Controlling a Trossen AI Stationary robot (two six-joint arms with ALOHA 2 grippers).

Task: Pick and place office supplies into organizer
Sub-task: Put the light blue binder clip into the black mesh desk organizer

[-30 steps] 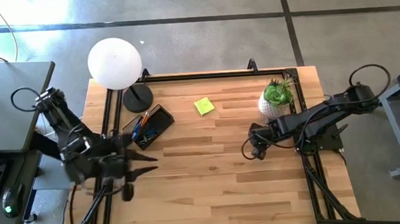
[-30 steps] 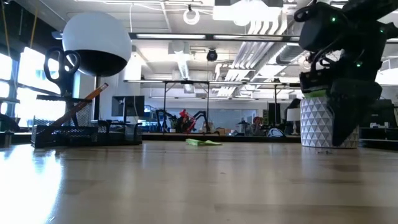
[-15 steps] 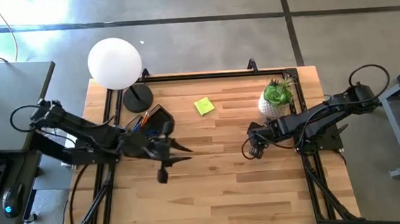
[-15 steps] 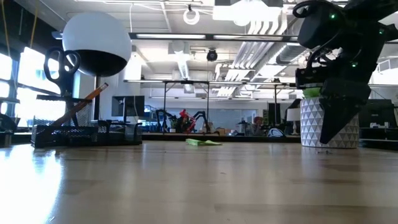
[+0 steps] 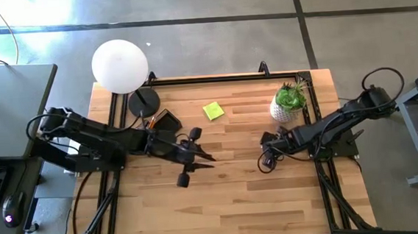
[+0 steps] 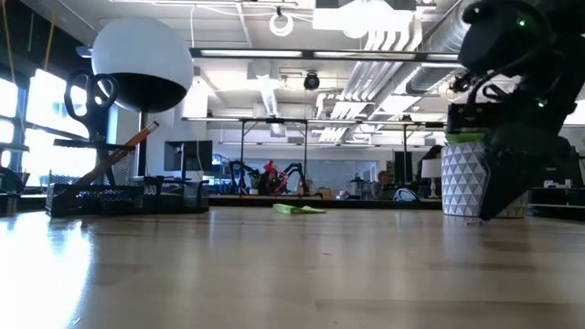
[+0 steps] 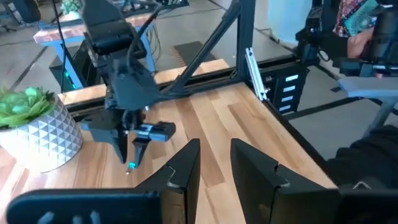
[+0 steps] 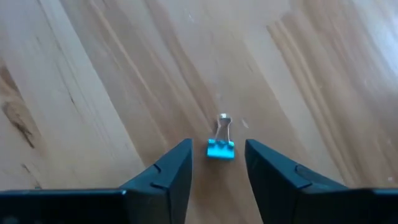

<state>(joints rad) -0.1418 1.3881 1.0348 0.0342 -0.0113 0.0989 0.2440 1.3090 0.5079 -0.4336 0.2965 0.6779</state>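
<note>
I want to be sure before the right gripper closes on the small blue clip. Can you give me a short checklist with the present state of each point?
1. Blue binder clip lies between the right gripper fingers: ok.
2. Right jaws apart, not yet gripping: ok.
3. Clip lies alone on bare wooden table: ok.
4. Left gripper apart from the right one, over the table's middle: ok.
5. Left gripper carries nothing: ok.
6. Free compartment in the organizer: cannot tell.
</note>
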